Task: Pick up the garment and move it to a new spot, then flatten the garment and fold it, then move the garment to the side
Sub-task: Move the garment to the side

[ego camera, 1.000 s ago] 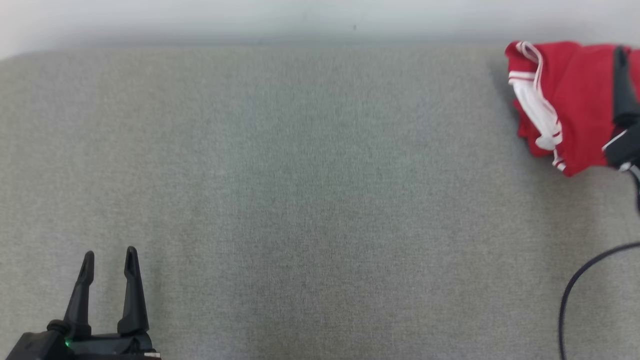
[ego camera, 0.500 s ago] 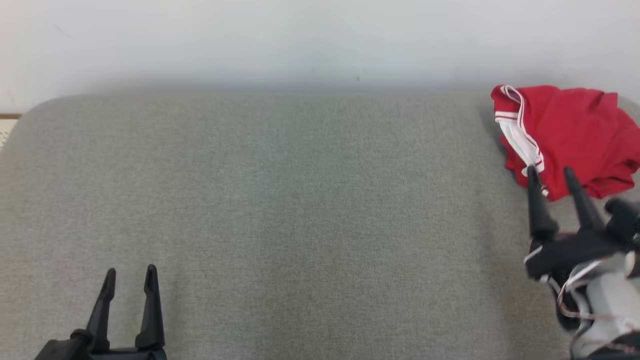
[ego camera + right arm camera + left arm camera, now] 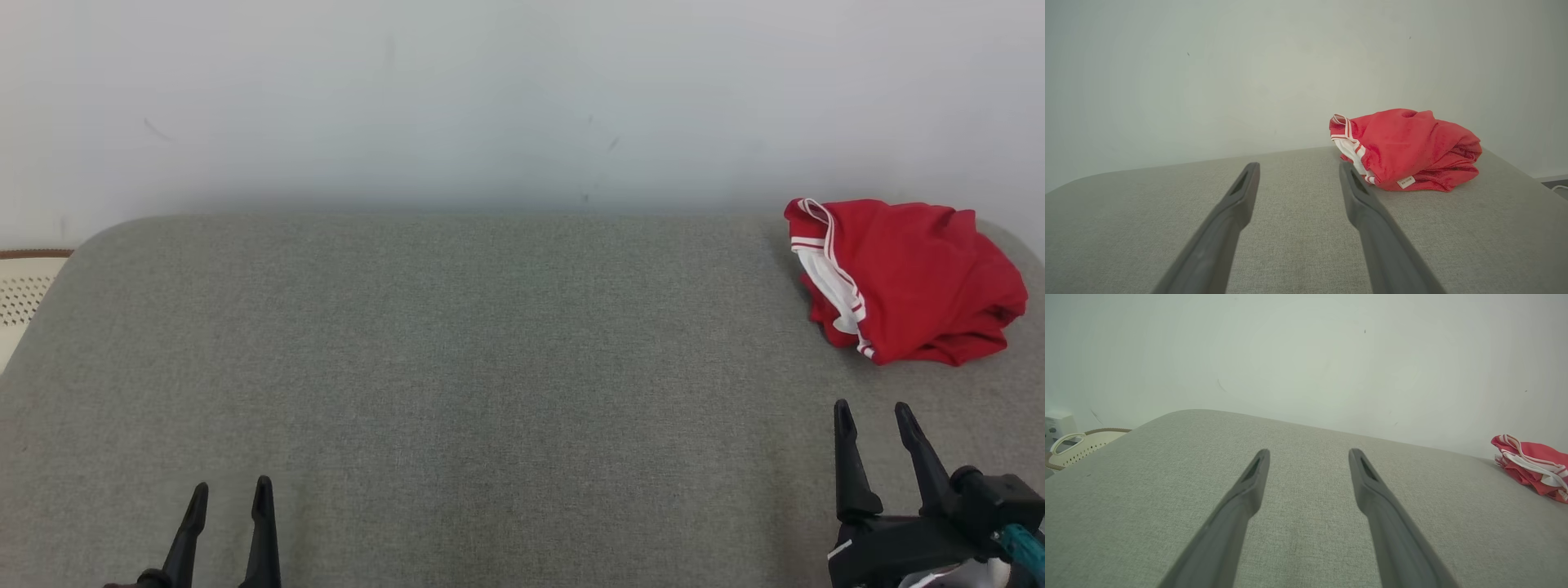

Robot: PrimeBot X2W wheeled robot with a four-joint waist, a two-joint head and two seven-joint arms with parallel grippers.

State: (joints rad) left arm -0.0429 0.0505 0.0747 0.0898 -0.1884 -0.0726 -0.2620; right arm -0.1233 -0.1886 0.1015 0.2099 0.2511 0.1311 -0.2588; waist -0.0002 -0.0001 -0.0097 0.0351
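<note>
Crumpled red garment [image 3: 906,282] with white trim, grey woven pad [image 3: 490,367], left pincer [image 3: 231,485] apart, right pincer [image 3: 872,407] apart

One red garment [image 3: 906,282] with white trim lies bunched at the upper right of the head view, and one small white label [image 3: 1406,182] shows on it in the right wrist view. There is one grey padded surface [image 3: 490,367] and one pale perforated basket [image 3: 23,287] at the left edge. Two grippers show at the bottom: one left gripper [image 3: 232,485] in the lower left, one right gripper [image 3: 871,407] in the lower right, each with two dark fingers [image 3: 1249,490] held apart, four in all.
</note>
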